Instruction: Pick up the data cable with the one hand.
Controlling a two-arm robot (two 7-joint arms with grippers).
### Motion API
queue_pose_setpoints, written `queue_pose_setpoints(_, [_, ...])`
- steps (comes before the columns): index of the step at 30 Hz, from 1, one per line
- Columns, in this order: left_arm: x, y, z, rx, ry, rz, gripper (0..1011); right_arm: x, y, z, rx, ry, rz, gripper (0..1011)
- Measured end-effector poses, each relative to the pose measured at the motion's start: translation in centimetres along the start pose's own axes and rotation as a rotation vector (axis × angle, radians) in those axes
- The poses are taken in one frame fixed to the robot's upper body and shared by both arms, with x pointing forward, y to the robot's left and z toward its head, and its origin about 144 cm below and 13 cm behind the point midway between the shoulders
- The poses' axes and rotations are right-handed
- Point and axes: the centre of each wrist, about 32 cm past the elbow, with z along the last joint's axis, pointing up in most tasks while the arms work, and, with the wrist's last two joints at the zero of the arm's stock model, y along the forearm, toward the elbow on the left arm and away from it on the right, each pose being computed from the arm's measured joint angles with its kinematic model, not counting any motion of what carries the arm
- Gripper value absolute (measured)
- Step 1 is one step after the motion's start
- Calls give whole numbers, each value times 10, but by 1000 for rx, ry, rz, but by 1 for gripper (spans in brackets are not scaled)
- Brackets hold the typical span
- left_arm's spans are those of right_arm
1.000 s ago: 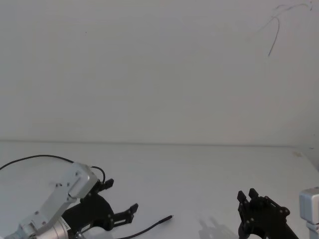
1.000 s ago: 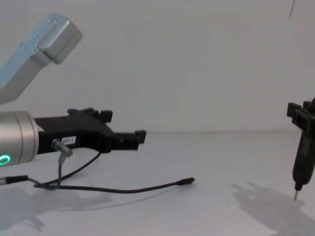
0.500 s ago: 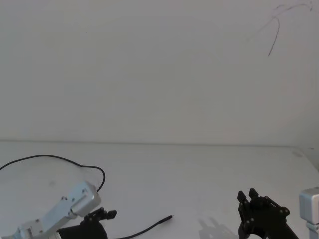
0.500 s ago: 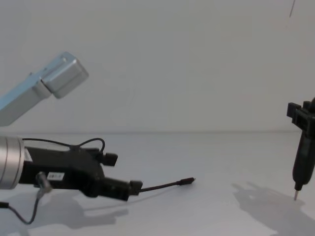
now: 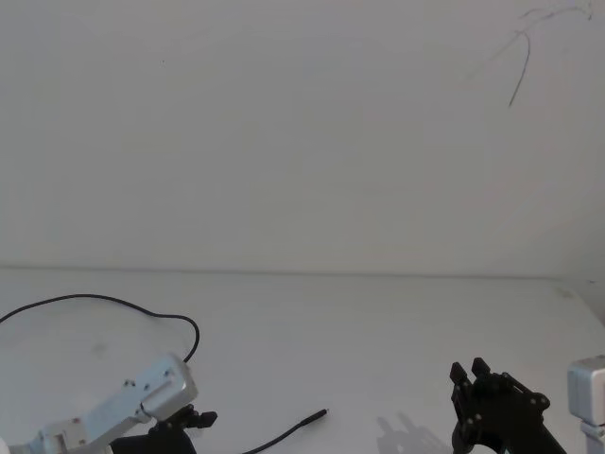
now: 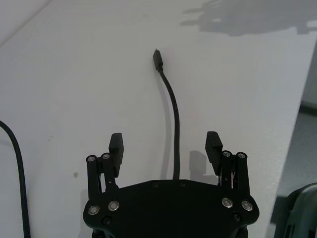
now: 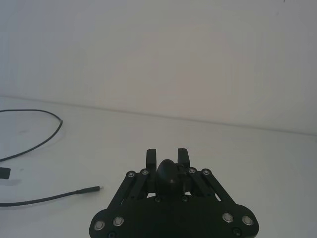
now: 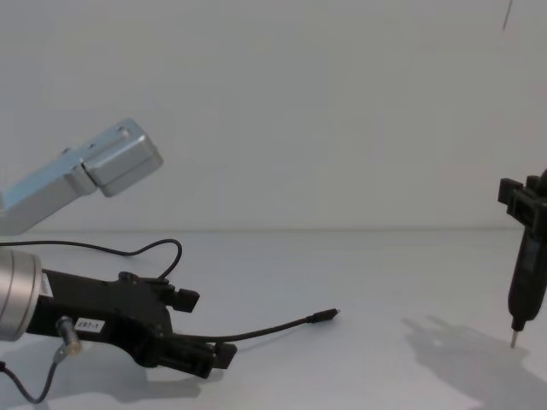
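The left claw (image 8: pixel 214 357) sits low over the white table (image 8: pixel 376 273) at the robot's left, tilted forward and down from its silver arm (image 8: pixel 17 295), with a small white label on its black body. In the left wrist view the left claw (image 6: pixel 165 144) stands open, its two fingers (image 6: pixel 116 145) spread well apart. The data cable (image 6: pixel 171 101) runs out between them along the table, closer to one finger than the other and touching neither. The cable lies flat on the table, curving gently away from the claw and ending in a small black plug (image 6: pixel 157 57) with a tiny metal tip. From the chest, the data cable (image 8: pixel 273 327) stretches from the fingertips towards the middle of the table. The rest of the data cable loops across the table behind the left arm. The right claw (image 7: pixel 167 154) is at the robot's right, well apart from the cable, its fingers closed on the rounded top of a pen-shaped tool (image 8: pixel 526 286). That tool hangs upright with its needle tip just above the table.
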Motion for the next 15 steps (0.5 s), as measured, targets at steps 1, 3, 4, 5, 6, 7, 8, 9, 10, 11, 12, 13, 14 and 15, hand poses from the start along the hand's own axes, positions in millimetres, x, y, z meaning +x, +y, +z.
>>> queue_pose_setpoints(1, [0, 0, 0, 5, -3, 3, 1001, 0, 0, 0, 0, 0, 0, 251])
queue_pose_setpoints(3, [1, -1, 1, 9, -5, 5, 1001, 0, 0, 0, 0, 0, 0, 251])
queue_pose_setpoints(4, [1, -1, 1, 11, -7, 7, 1000, 0, 0, 0, 0, 0, 0, 251])
queue_pose_setpoints(5, [1, -2, 1, 14, -9, 9, 972, 0, 0, 0, 0, 0, 0, 251])
queue_pose_setpoints(6, [1, -2, 1, 16, -10, 10, 963, 0, 0, 0, 0, 0, 0, 251])
queue_pose_setpoints(7, [1, -2, 2, 18, -12, 12, 949, 0, 0, 0, 0, 0, 0, 251])
queue_pose_setpoints(8, [1, -2, 2, 20, -13, 13, 926, 0, 0, 0, 0, 0, 0, 251])
queue_pose_setpoints(9, [2, -3, 2, 21, -13, 14, 893, 0, 0, 0, 0, 0, 0, 251])
queue_pose_setpoints(10, [2, -3, 2, 22, -14, 14, 879, 0, 0, 0, 0, 0, 0, 251])
queue_pose_setpoints(11, [2, -3, 2, 24, -15, 16, 846, 0, 0, 0, 0, 0, 0, 251])
queue_pose_setpoints(12, [2, -3, 2, 25, -16, 16, 829, 0, 0, 0, 0, 0, 0, 251])
queue_pose_setpoints(13, [2, -3, 3, 26, -17, 17, 817, 0, 0, 0, 0, 0, 0, 251])
queue_pose_setpoints(14, [2, -3, 3, 26, -17, 17, 776, 0, 0, 0, 0, 0, 0, 251])
queue_pose_setpoints(15, [2, -3, 3, 27, -18, 18, 739, 0, 0, 0, 0, 0, 0, 251])
